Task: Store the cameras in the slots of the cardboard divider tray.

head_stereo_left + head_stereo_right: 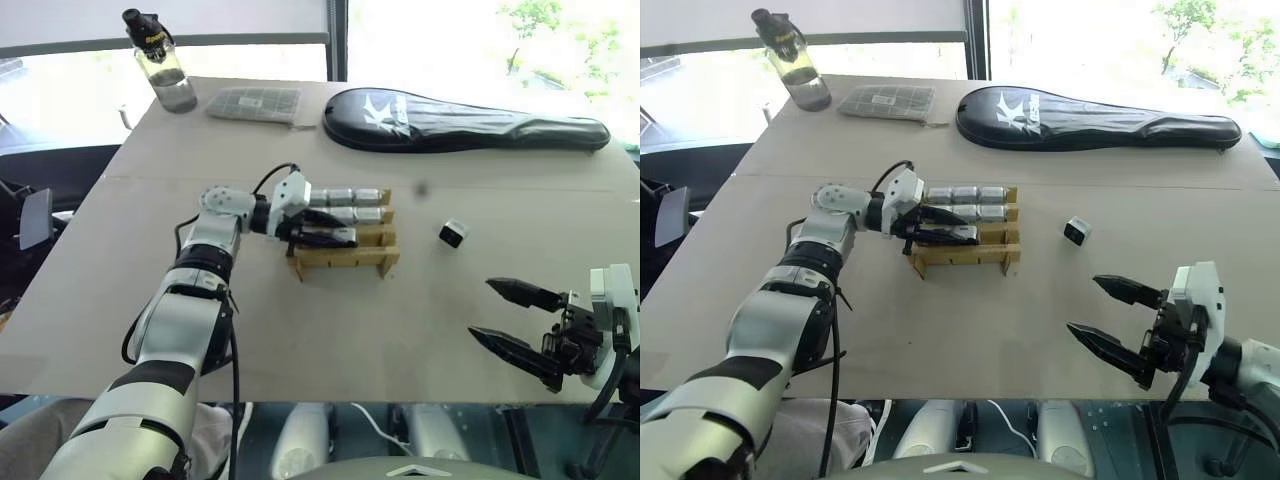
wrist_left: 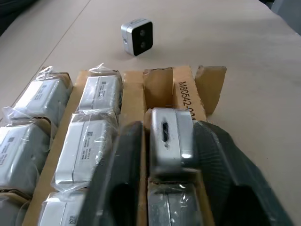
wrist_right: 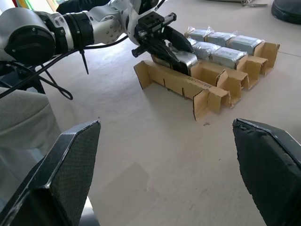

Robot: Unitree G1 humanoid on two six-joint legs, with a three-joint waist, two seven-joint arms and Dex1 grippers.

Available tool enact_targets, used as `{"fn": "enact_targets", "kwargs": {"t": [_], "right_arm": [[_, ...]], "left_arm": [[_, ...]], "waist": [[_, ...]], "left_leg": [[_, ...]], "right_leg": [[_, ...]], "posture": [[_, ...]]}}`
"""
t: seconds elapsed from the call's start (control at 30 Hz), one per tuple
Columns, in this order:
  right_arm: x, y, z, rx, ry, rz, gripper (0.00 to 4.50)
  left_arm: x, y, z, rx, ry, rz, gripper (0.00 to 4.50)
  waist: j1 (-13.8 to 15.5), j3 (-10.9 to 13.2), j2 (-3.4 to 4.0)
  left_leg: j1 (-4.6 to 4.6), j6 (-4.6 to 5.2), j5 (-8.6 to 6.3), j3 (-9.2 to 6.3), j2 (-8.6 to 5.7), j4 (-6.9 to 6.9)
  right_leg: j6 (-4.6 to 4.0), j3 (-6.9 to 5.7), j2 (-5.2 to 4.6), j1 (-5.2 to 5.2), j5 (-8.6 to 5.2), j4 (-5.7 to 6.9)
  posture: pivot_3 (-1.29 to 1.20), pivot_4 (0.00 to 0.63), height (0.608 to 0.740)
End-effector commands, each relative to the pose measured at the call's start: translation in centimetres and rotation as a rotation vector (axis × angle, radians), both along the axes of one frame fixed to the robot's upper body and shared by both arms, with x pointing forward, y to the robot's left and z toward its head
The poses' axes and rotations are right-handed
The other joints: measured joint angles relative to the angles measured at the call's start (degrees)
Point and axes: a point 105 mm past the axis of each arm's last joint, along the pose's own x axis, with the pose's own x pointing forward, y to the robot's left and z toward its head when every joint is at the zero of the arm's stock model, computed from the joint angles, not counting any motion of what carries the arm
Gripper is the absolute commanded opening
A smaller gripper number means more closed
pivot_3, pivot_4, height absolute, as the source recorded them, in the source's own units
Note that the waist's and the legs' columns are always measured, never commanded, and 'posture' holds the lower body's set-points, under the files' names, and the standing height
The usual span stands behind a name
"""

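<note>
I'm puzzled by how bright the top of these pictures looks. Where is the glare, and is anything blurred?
Left eye view: daylight washes out the windows behind the table. Left wrist view: the left gripper fingers are soft, dark blurs up close; the loose camera beyond is sharp. Right wrist view: the right gripper fingertips look oversized.

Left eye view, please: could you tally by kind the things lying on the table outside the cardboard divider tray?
Water bottle: 1
Flat grey packet: 1
Black racket case: 1
Loose camera: 1
Total: 4
</note>
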Motion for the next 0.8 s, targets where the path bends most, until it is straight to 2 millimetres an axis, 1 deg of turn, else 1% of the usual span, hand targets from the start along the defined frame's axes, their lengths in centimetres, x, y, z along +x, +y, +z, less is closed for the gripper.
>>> {"fn": "enact_targets", "kwargs": {"t": [0.03,0.07,0.1,0.17,0.27,0.4,0.47,0.53,0.57,0.63,0.67,0.8], "right_arm": [[-0.1,0.1,0.8,-0.014,-0.054,0.002,4.5],[-0.1,0.1,0.8,-0.017,-0.052,0.003,4.5],[-0.1,0.0,0.7,-0.017,-0.05,0.004,4.5],[0.0,0.0,0.8,-0.013,-0.05,0.006,4.5],[0.3,-0.1,0.8,-0.021,-0.058,0.0,4.5],[2.2,-0.5,0.3,-0.079,-0.092,-0.096,4.5],[3.9,-0.7,-0.3,-0.137,-0.117,-0.161,4.5],[5.3,-1.0,-1.4,-0.213,-0.12,-0.198,4.5],[6.2,-1.4,-2.2,-0.262,-0.104,-0.206,4.5],[8.3,-2.0,-3.1,-0.319,-0.097,-0.214,4.5],[9.3,-2.2,-3.3,-0.334,-0.088,-0.223,4.5],[13.2,-2.7,-2.7,-0.335,-0.094,-0.242,4.5]], "left_arm": [[0.3,0.2,1.4,-0.016,-0.039,0.002,3.52],[0.4,0.3,1.5,-0.018,-0.052,0.013,3.93],[0.6,0.4,1.7,-0.022,-0.08,0.028,4.47],[0.6,0.6,2.0,-0.034,-0.083,0.034,4.47],[0.4,0.8,3.1,-0.071,-0.093,0.026,4.47],[-0.4,1.6,5.9,-0.166,-0.111,0.033,4.47],[-2.2,2.6,7.2,-0.208,-0.085,0.02,4.47],[-3.9,3.2,7.7,-0.21,-0.053,0.018,4.47],[-4.9,3.8,7.3,-0.183,-0.033,0.034,4.47],[-6.9,5.0,6.6,-0.118,0.0,0.068,4.47],[-7.6,5.5,6.4,-0.1,0.006,0.088,4.47],[-9.8,6.7,6.9,-0.126,0.016,0.172,4.47]], "waist": [[0.01,0.0,0.0],[0.01,0.0,0.0],[0.01,0.0,0.0],[0.01,0.0,0.0],[-0.02,0.0,0.0],[-0.13,-0.01,0.0],[-0.57,-0.01,0.0],[-1.05,-0.02,0.02],[-1.6,-0.02,0.01],[-1.43,-0.03,0.02],[-1.91,-0.03,-0.03],[-1.15,0.0,-0.01]], "left_leg": [[0.0,0.0,0.0,0.0,0.0,0.0],[0.0,0.0,0.0,0.0,0.0,0.0],[0.0,0.0,0.0,0.0,0.0,0.0],[-0.01,0.0,0.0,0.0,0.0,0.0],[0.0,0.0,0.0,0.0,0.0,0.0],[0.01,0.0,0.0,0.02,0.1,0.0],[0.05,-0.02,0.01,0.06,0.16,0.0],[0.06,-0.1,0.05,0.07,0.19,-0.03],[0.07,-0.13,0.07,0.06,0.19,-0.03],[0.09,-0.23,0.13,0.08,0.2,-0.04],[0.09,-0.23,0.12,0.06,0.17,-0.04],[0.34,-0.07,0.03,0.36,0.24,-0.09]], "right_leg": [[0.0,0.0,0.0,0.0,0.0,0.0],[0.0,0.0,0.0,0.0,0.0,0.0],[0.0,0.0,0.0,0.0,0.0,0.0],[0.0,0.0,-0.01,0.0,0.0,0.0],[0.0,0.0,-0.01,0.0,0.0,0.0],[0.0,0.04,-0.01,0.0,0.0,0.01],[0.0,0.09,0.02,-0.01,0.0,0.02],[0.0,0.21,-0.01,-0.02,0.0,0.05],[0.0,0.25,-0.01,-0.02,0.0,0.05],[0.0,0.32,0.0,-0.02,0.0,0.05],[0.0,0.27,-0.02,-0.01,-0.01,0.05],[-0.02,0.49,0.02,0.01,-0.01,0.08]], "posture": [[0.0,0.15,0.74],[0.0,0.15,0.74],[0.0,0.15,0.74],[0.0,0.15,0.74],[0.0,0.15,0.74],[0.0,0.15,0.74],[0.0,0.15,0.74],[0.0,0.15,0.74],[0.0,0.15,0.74],[0.0,0.15,0.74],[0.0,0.15,0.74],[0.0,0.15,0.74]]}}
